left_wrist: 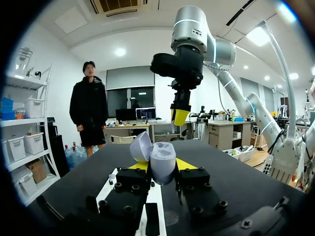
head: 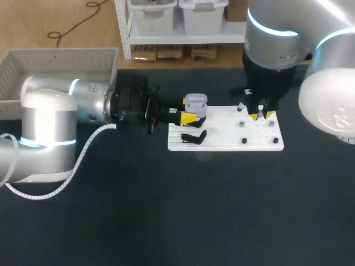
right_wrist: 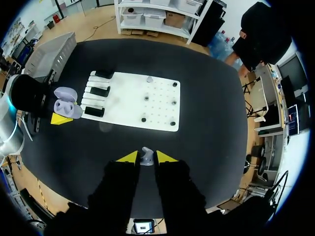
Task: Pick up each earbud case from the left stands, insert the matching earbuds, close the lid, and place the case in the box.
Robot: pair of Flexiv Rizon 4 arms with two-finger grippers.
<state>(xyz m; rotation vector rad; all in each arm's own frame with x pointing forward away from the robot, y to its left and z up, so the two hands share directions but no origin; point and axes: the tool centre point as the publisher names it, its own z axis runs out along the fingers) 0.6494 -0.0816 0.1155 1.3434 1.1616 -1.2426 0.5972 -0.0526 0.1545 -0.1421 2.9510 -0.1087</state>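
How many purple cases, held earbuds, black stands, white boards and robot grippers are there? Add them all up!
purple earbud case: 1
held earbud: 1
black stands: 3
white board: 1
grippers: 2, the left gripper and the right gripper
Total: 8

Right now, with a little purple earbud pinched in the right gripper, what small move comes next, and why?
Probably carry the right gripper sideways toward the open pale purple plastic earbud case. Its small pale purple earbud is held high up, far from the case, which the left gripper holds with its lid up.
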